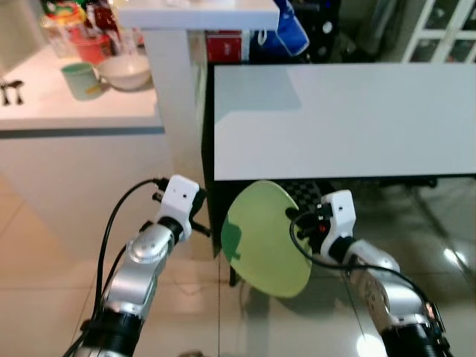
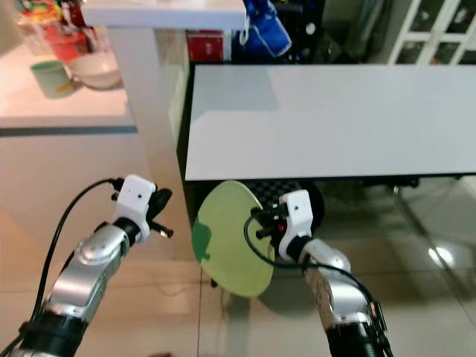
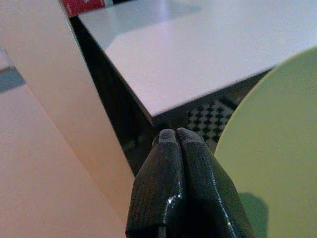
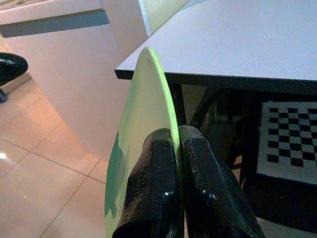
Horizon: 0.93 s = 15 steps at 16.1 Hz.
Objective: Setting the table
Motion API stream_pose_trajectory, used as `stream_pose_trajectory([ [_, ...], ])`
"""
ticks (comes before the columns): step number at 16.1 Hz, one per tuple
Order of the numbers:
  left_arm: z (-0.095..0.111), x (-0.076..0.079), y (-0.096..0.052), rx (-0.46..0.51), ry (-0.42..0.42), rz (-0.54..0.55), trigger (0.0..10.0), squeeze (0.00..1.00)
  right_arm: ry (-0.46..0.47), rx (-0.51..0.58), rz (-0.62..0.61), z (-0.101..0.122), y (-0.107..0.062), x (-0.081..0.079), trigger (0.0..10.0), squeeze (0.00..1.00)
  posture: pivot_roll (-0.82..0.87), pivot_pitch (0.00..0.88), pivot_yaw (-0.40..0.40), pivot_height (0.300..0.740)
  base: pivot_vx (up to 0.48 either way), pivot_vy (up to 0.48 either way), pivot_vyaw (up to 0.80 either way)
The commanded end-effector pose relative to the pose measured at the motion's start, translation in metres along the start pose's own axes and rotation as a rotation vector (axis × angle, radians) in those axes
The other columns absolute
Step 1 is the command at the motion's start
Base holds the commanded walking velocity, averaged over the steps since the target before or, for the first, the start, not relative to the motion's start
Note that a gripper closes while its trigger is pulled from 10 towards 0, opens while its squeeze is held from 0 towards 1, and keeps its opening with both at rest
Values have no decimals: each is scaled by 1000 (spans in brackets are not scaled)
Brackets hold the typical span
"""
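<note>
Right gripper [image 4: 176, 136] clamped on the green plate's [image 1: 264, 238] edge, held on its side near the table [image 1: 342, 119]. Left gripper [image 3: 176, 136] pinched closed, holding nothing.

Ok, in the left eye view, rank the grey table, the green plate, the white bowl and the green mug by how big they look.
1. Grey table
2. Green plate, held edge-on by the right gripper, nearer the camera, so enlarged
3. White bowl
4. Green mug, slightly smaller than the bowl

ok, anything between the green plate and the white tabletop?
Nothing visible on the near stretch of the white tabletop. The right gripper holds the green plate on edge, below the table's front edge, so that edge must be cleared first.
</note>
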<state>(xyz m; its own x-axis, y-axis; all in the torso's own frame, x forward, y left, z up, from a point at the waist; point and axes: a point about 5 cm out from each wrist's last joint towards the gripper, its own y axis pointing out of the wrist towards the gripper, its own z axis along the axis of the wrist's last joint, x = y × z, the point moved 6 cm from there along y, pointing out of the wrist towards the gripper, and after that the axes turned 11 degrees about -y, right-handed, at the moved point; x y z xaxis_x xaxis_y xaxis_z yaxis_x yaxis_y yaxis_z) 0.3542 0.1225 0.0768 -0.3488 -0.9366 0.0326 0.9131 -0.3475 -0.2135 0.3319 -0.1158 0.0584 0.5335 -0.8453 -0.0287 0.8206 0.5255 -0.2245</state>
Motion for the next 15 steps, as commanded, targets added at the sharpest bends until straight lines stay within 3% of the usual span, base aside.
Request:
stream_pose_trajectory([
  [1,3,4,3,0,8,-7,10000,0,-22,39,-15,12,-3,6,10000,0,47,0,22,740,390,-274,0],
  [9,-4,12,4,-41,44,-37,10000,0,-18,34,-10,10,-4,4,10000,0,41,0,23,740,477,0,0],
  [15,-2,19,5,-33,111,-63,10000,0,-13,39,-19,12,-4,7,10000,0,39,0,26,740,337,-328,0],
])
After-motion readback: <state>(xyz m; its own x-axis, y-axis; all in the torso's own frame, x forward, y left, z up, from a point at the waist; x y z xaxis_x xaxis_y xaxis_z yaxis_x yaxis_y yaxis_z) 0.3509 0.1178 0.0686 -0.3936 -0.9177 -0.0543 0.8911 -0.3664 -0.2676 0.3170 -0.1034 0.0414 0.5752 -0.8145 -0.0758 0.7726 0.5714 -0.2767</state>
